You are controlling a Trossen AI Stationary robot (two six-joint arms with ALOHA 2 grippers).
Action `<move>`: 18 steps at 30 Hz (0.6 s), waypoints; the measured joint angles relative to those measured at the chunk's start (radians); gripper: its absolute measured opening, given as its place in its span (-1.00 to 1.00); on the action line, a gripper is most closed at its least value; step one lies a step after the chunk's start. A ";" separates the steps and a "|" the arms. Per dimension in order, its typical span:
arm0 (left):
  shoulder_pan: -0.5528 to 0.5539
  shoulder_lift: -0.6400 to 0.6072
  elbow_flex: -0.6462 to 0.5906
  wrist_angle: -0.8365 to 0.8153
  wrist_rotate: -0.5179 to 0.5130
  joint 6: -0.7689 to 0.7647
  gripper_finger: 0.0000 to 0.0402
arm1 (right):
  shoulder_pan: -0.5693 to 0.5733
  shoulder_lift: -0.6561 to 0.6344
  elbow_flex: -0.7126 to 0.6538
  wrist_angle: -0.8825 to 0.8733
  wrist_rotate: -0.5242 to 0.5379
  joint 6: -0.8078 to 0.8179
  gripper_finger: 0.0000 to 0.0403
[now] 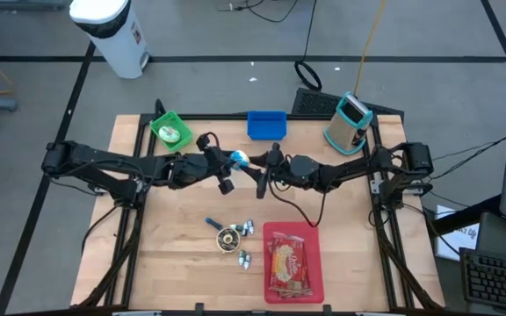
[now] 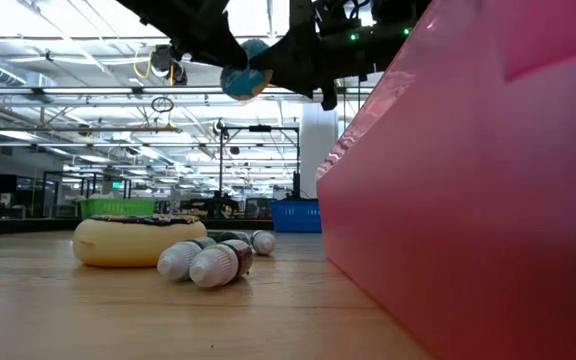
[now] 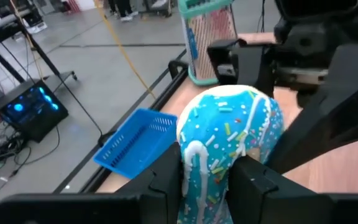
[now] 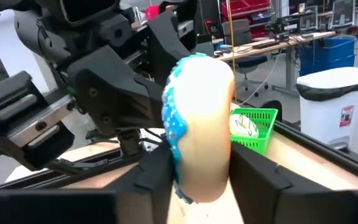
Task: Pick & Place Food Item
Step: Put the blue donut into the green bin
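The wooden table (image 1: 174,263) bears a red tray (image 1: 314,263) holding a packaged snack (image 1: 288,263), a blue bin (image 1: 266,124), and a green bin (image 1: 170,129) with something pale inside, perhaps food. Above mid-table, the left gripper (image 1: 234,161) and right gripper (image 1: 255,164) meet, both clamped on one round, blue-iced, sprinkled donut (image 3: 229,134). Near the tray lie a second donut (image 1: 228,236) and small bottles (image 1: 249,228).
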 joint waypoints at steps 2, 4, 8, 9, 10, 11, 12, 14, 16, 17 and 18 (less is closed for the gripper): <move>0.000 -0.001 0.000 0.001 0.000 -0.011 -0.49 | 0.000 -0.001 0.000 -0.001 0.000 -0.017 -0.46; 0.000 -0.014 0.000 -0.009 0.011 -0.024 -0.43 | 0.000 0.000 0.000 -0.003 -0.004 -0.023 -0.59; -0.002 -0.047 -0.001 -0.019 0.059 -0.072 -0.15 | 0.000 -0.001 0.000 0.003 -0.074 -0.023 -0.82; -0.003 -0.057 -0.001 -0.018 0.071 -0.075 -0.07 | 0.000 -0.001 0.000 0.003 -0.078 -0.023 -0.86; -0.003 -0.069 -0.001 -0.018 0.081 -0.076 0.02 | 0.000 -0.002 0.000 0.001 -0.081 -0.024 -0.90; -0.004 -0.086 -0.001 -0.024 0.090 -0.077 0.10 | 0.000 -0.002 0.000 0.001 -0.089 -0.029 -0.93; -0.006 -0.104 -0.001 -0.033 0.096 -0.080 0.18 | -0.001 -0.002 0.001 -0.002 -0.108 -0.040 -0.95; -0.008 -0.143 -0.001 -0.033 0.103 -0.090 0.30 | -0.003 -0.002 0.003 0.002 -0.173 -0.056 -0.96; -0.009 -0.177 -0.001 -0.053 0.110 -0.102 0.40 | -0.004 -0.004 0.003 0.008 -0.244 -0.079 -0.93; -0.010 -0.193 -0.001 -0.070 0.116 -0.104 0.43 | -0.004 -0.004 0.003 0.006 -0.268 -0.085 -0.91; -0.010 -0.206 -0.001 -0.078 0.127 -0.106 0.47 | -0.005 -0.006 0.003 0.000 -0.285 -0.090 -0.89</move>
